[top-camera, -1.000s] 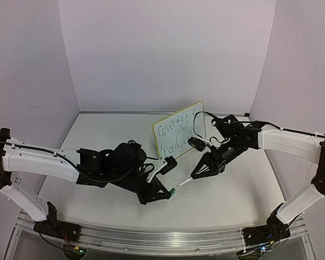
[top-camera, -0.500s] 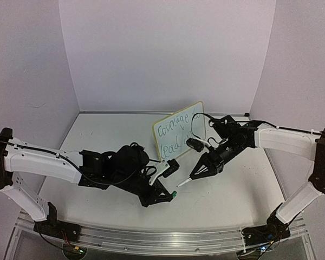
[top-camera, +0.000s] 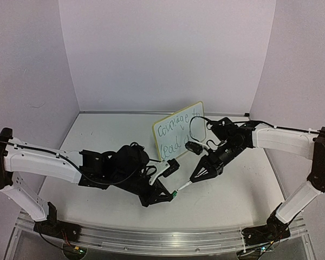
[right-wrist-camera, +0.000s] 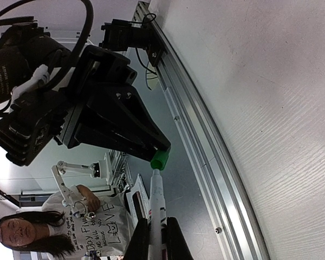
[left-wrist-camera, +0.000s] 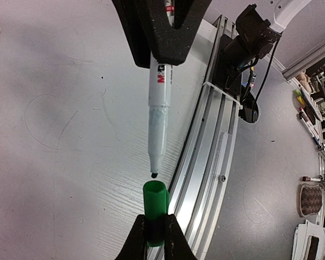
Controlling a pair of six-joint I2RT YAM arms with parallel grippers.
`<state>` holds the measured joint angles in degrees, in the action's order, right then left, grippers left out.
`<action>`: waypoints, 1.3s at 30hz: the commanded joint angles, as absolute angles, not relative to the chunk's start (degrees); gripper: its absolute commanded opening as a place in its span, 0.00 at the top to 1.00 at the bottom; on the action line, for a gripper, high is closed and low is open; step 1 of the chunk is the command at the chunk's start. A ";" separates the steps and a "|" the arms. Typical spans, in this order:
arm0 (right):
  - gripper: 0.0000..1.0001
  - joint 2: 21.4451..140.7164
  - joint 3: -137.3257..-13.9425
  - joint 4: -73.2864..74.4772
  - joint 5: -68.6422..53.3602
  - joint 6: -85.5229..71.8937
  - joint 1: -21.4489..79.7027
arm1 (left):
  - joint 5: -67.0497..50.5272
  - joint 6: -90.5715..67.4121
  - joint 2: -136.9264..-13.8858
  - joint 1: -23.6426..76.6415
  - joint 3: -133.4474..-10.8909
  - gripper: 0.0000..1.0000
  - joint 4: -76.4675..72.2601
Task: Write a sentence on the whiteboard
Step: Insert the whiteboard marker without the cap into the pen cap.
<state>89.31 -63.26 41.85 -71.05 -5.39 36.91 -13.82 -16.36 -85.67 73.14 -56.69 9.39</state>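
The whiteboard (top-camera: 179, 130) stands tilted at the table's middle back, with the green sentence (top-camera: 176, 135) on it in two slanted lines, its right end partly hidden by the right arm. My left gripper (top-camera: 172, 193) is shut on a green marker cap (left-wrist-camera: 155, 208), its open end up. My right gripper (top-camera: 201, 173) is shut on a white marker (top-camera: 185, 184), which also shows in the left wrist view (left-wrist-camera: 158, 116) and the right wrist view (right-wrist-camera: 157, 208). The marker's dark tip (left-wrist-camera: 154, 174) is just at the cap's mouth, a hair apart.
The table's front edge is an aluminium rail (left-wrist-camera: 211, 141) well in front of the cap. The right arm's small black wrist camera sits in front of the board. Purple walls enclose the back and sides.
My right gripper has moved down and left with the marker, bringing its tip to the cap. My left gripper has barely moved.
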 commanded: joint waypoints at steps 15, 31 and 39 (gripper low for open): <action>1.00 91.88 -66.53 44.32 -72.51 -1.81 37.77 | -14.44 -16.35 -86.64 73.42 -60.12 1.00 8.05; 1.00 94.43 -68.89 46.23 -70.20 -0.49 39.97 | -15.56 -15.50 -87.71 73.43 -61.80 1.00 8.28; 1.00 95.78 -70.64 46.54 -67.20 -0.50 43.17 | -17.99 -15.49 -89.21 73.46 -63.86 1.00 8.29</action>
